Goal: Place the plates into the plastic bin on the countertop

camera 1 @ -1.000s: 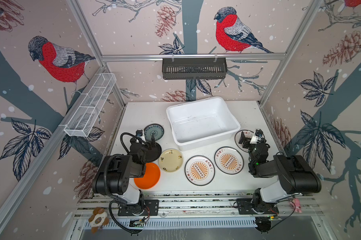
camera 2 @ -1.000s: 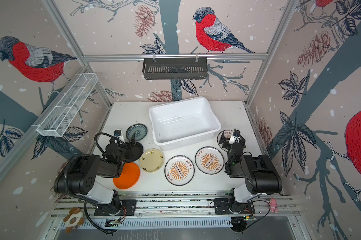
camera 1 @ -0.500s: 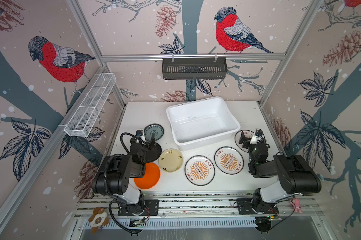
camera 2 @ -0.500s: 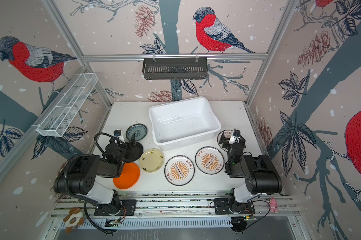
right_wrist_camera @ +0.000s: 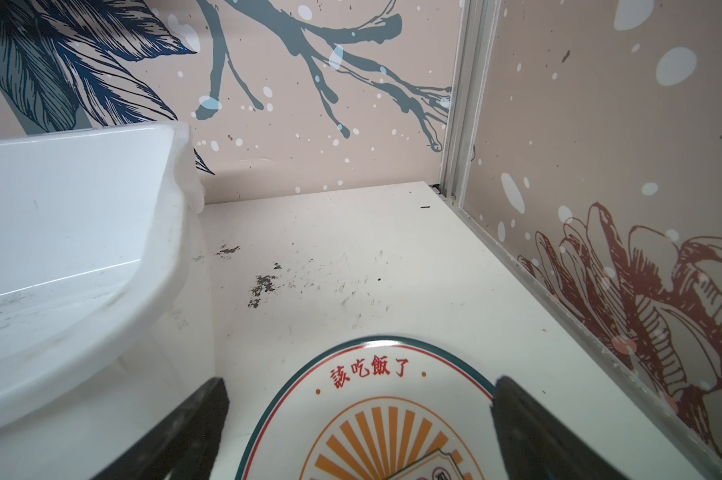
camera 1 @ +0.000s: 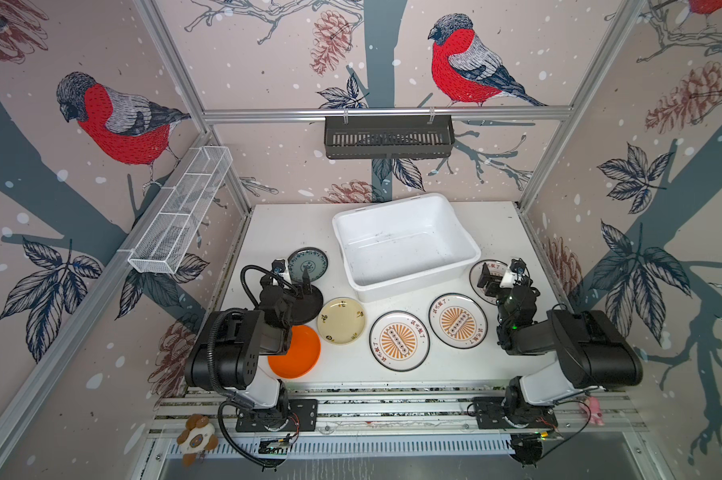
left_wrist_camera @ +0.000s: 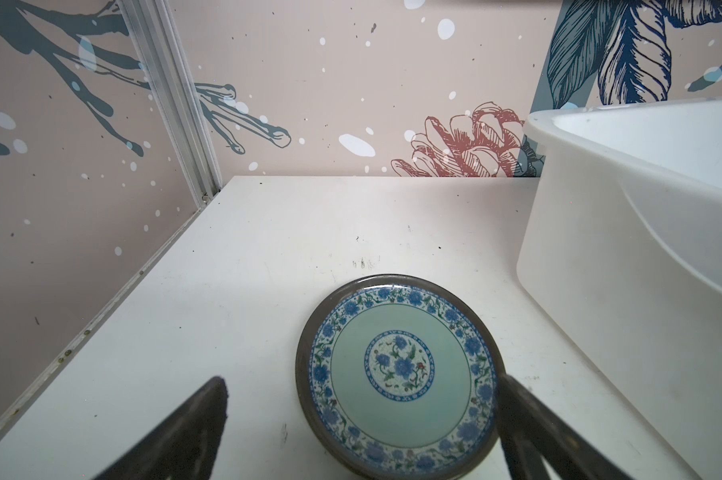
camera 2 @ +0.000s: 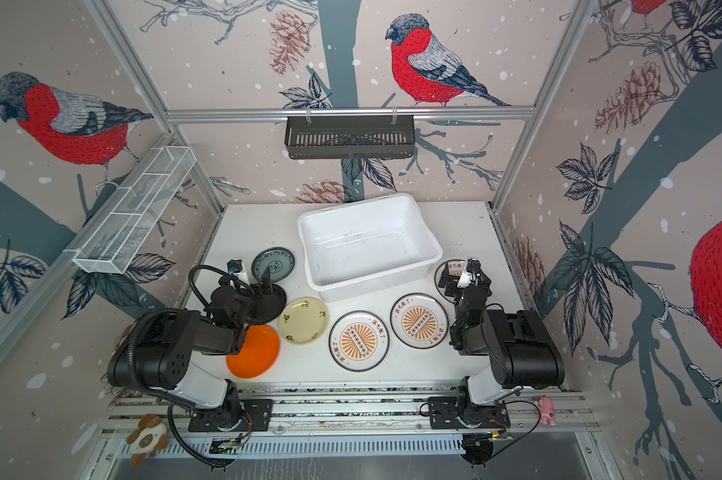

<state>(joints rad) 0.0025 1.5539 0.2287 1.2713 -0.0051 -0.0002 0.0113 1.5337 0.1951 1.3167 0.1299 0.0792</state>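
**Seven plates out on the desk, both tools spread wide**

Toward the back edge of the desk, near the middle: the plastic bin, big and white, turned a little crooked.

All seven plates outside the bin, flat on the desk.

- By the left edge, beside the bin: the teal plate with blue flowers.
- Just in front of that: the black plate, partly hidden under the left arm.
- Next to the black one, toward the middle: the cream plate.
- Near the front left corner: the orange plate, partly under that arm too.
- In front of the bin, side by side: the front sunburst plate, and closer to the bin, the middle sunburst plate.
- By the right edge, beside the bin's corner: the third sunburst plate, mostly hidden under the right tool.

For the left tool: spread wide, holding nothing, low over the near side of the teal plate. In the left wrist view, one dark finger over bare desk, the other at the plate's rim. Touching the plate or not: cannot tell.

For the right tool: spread wide too, holding nothing, low over the third sunburst plate. In the right wrist view, red letters on that plate between the two fingers, and the bin's wall close by.
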